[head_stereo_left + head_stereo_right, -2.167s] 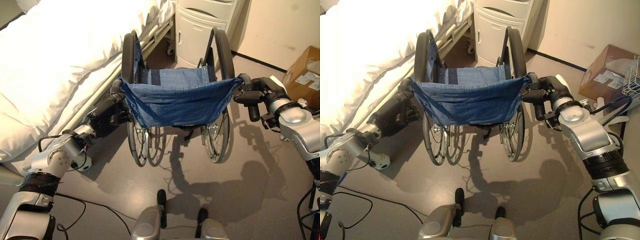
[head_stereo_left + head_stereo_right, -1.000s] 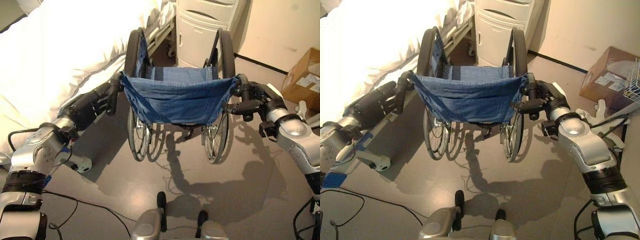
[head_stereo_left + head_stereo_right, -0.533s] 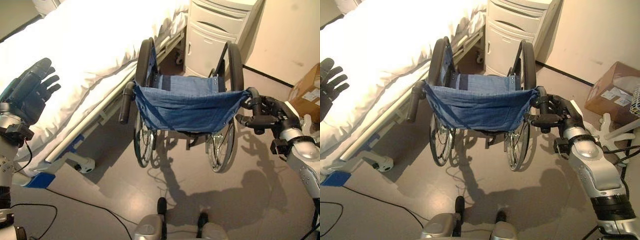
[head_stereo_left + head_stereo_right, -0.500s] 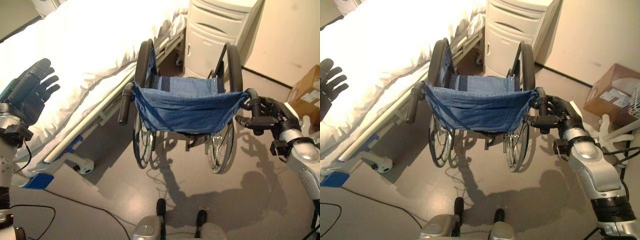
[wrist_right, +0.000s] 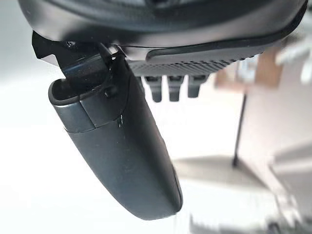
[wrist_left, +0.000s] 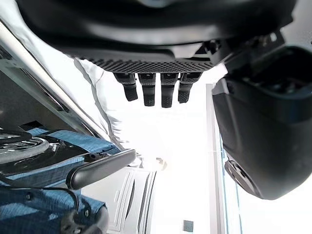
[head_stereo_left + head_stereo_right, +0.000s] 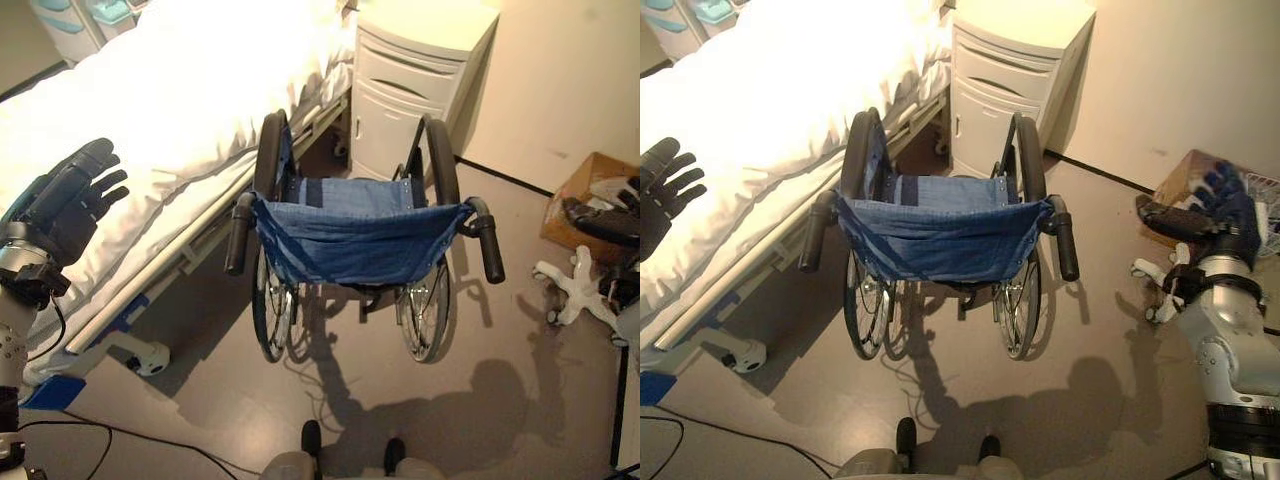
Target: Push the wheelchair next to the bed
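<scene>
Left eye view: wheelchair (image 7: 360,240) stood just right of bed (image 7: 150,130), far wheels near white cabinet (image 7: 420,85). Both push handles free. Left hand (image 7: 62,200) raised over bed edge, fingers spread, empty. Right hand (image 7: 1220,215) well right, fingers straight, empty. Judgement: push done; nothing left but withdrawal.
</scene>
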Robot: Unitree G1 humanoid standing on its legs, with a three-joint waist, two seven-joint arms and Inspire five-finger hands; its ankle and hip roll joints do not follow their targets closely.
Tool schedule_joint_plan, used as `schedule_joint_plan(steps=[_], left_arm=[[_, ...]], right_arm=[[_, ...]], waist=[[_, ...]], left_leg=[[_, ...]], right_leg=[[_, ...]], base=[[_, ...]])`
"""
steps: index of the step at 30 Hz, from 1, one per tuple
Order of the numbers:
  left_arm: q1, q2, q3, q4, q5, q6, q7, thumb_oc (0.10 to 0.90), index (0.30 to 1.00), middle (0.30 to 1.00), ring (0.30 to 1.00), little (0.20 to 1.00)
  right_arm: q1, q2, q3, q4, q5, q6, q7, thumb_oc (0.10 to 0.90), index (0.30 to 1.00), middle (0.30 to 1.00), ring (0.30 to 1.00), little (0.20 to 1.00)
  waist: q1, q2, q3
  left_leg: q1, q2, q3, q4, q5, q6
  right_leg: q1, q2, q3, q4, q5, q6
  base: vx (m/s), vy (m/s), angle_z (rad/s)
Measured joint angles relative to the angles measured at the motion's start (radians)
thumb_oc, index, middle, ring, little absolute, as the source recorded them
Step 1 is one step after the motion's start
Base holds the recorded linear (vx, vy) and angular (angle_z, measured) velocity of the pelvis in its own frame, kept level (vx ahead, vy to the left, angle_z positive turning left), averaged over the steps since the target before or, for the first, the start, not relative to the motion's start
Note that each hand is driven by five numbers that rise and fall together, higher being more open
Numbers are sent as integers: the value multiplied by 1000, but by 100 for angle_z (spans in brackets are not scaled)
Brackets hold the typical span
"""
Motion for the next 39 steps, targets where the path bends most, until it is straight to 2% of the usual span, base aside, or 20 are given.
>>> schedule_joint_plan(steps=[8,12,16,22,25,30,33,36,38,39], left_arm=[[71,-14,0,-1,-39,12,9,800,900,900,900,900],[154,-73,29,-1,-50,16,1,800,900,900,900,900],[231,-168,30,16,-35,27,-16,800,900,900,900,900],[319,-281,10,114,19,59,-36,800,900,900,900,900],[327,-323,-68,179,71,68,-50,800,900,900,900,900],[315,-431,-233,313,134,80,-61,800,900,900,900,900],[308,-535,-314,423,181,108,-60,800,900,900,900,900],[306,-643,-351,595,226,84,-58,800,900,900,900,900],[296,-683,-393,713,241,87,-53,800,900,900,900,900],[295,-694,-392,748,240,64,-49,800,900,900,900,900]], right_arm=[[61,1,-2,26,40,-14,-122,800,900,900,900,900],[129,39,-37,40,65,-32,-166,800,900,900,900,900],[177,86,-87,194,78,-53,-168,800,900,900,900,900],[258,209,-142,492,102,-53,-165,800,900,900,900,900],[277,285,-131,652,119,-63,-155,800,900,900,900,900],[272,359,-36,888,160,-46,-113,800,900,900,900,900],[268,414,20,988,172,-3,-49,800,900,900,900,900],[259,483,105,1073,191,4,24,800,900,900,900,900],[232,520,163,1159,187,31,103,800,900,900,900,900],[226,533,169,1186,178,31,131,800,900,900,900,900]], waist=[[-23,44,-46],[-23,57,-56],[-20,50,-67],[-21,18,-100],[-20,13,-115],[-20,28,-129],[-19,35,-148],[-18,30,-157],[-17,19,-171],[-17,16,-174]], left_leg=[[1,2,2,0,0,0],[1,2,2,-1,0,0],[0,2,2,-1,-1,0],[0,4,5,-1,-4,-6],[0,4,6,-1,-5,-6],[5,4,7,-1,-5,-6],[6,5,6,-7,-5,-6],[6,8,6,-8,-7,-9],[5,11,5,-8,-8,-10],[4,12,5,-8,-8,-11]], right_leg=[[0,1,0,-1,2,-2],[0,2,1,-2,2,-2],[-1,2,2,-2,2,-2],[-3,4,6,-2,1,-2],[-4,3,7,-1,2,-2],[-4,4,18,-2,3,-2],[-7,5,18,-3,2,-2],[-7,7,18,-4,2,-3],[-9,9,18,-4,-2,-9],[-9,10,17,-4,-2,-9]], base=[[2,0,-1],[0,0,0],[0,0,0],[0,0,0],[2,-2,-1],[10,-9,-6],[0,0,0],[0,0,0],[0,0,0],[25,-10,3]])
